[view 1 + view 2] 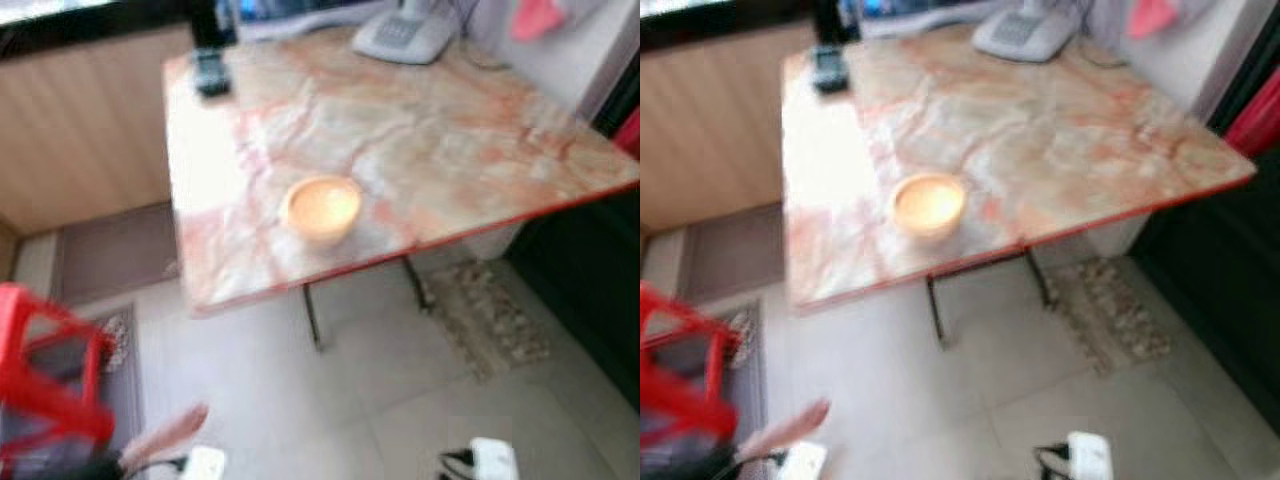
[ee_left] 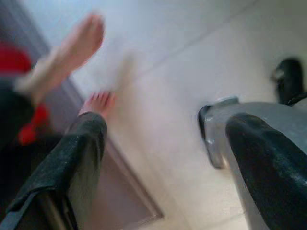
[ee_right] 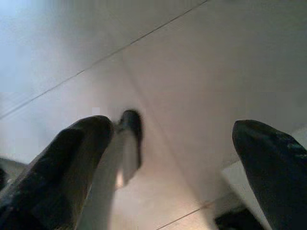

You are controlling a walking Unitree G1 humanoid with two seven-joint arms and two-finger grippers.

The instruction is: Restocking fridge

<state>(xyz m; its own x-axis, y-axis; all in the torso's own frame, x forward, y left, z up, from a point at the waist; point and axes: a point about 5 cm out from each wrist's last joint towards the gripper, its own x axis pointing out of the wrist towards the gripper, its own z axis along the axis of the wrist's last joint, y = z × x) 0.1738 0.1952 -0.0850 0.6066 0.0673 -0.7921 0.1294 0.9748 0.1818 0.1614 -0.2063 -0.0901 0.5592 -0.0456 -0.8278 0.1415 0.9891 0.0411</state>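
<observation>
Small orange bowl (image 1: 321, 208) is sitting near front edge of marble desk (image 1: 450, 140). Left gripper (image 2: 158, 158) & right gripper (image 3: 172, 158) are hanging over floor tiles (image 3: 192, 72), fingers wide apart, holding nothing.

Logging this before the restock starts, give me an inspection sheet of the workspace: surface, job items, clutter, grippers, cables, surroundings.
Surface: marble-pattern table, red edge, mostly bare.
Job's things: one small round bowl near the table's front edge; no fridge seen.
Clutter: dark object at the far left corner, grey device at the far edge.
Grippers: left gripper and right gripper both open, hanging over the floor.
Cables: nothing clear, image blurred.
Surroundings: tiled floor, red stool, mat, a person's bare feet near the left arm.
</observation>
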